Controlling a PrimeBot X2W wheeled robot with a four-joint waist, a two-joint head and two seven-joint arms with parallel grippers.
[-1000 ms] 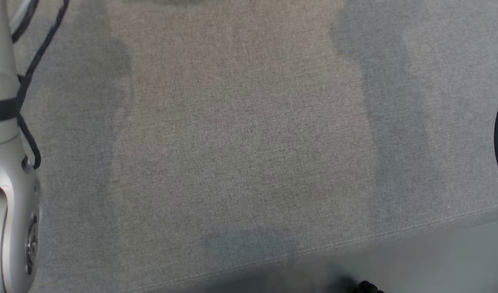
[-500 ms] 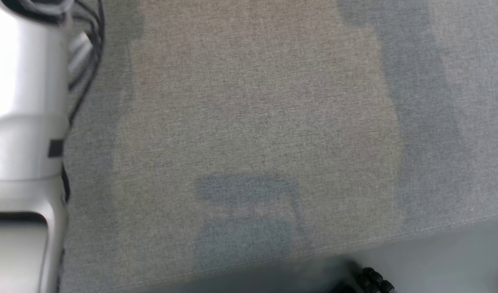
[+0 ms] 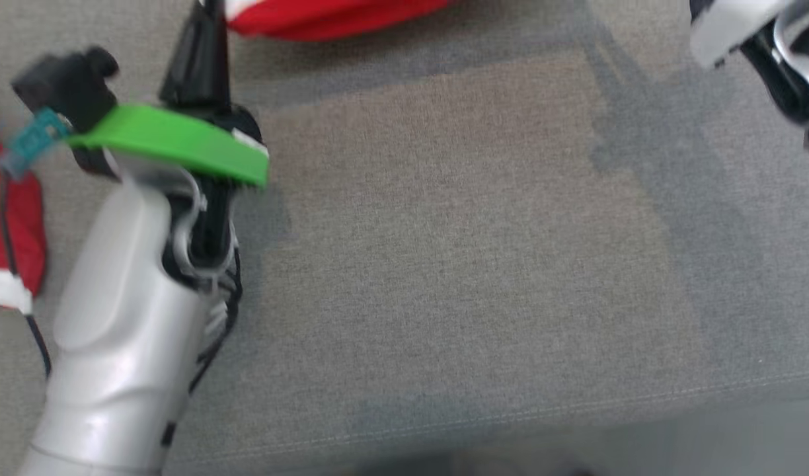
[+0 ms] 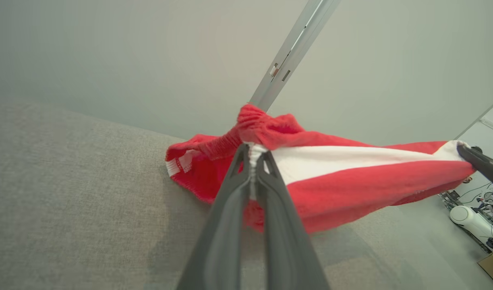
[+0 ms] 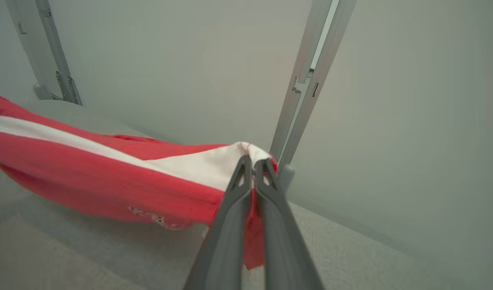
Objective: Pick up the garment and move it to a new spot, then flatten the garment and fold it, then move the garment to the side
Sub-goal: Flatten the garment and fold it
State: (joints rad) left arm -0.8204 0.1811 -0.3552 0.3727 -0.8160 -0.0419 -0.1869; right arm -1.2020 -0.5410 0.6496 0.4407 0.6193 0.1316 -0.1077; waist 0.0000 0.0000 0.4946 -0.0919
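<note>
Looking down from the head view, the grey cushion [image 3: 444,231] lies bare in the middle. The red and white garment [image 3: 325,16] shows as a strip at the far edge. More red cloth with a white band shows at the far left, probably a separate garment. The left forearm [image 3: 127,284] reaches toward the far side, and the right wrist [image 3: 768,33] sits at the far right. The arms are well apart, which I judge is meant to stretch the cloth between them.

From the left wrist view, the left gripper [image 4: 252,151] is clamped tight on the gathered red waistband. The garment runs off to the right, where the other arm's dark finger [image 4: 480,163] pinches its far corner. It sags between the two and casts a shadow on the cushion beneath.

From the right wrist view, the right gripper [image 5: 253,163] is closed on a white corner, in front of a metal post [image 5: 307,92]. Holding both ends likely keeps the cloth spread for the carry, so it should need less flattening once laid down. Whether its lowest edge brushes the cushion I cannot tell.
</note>
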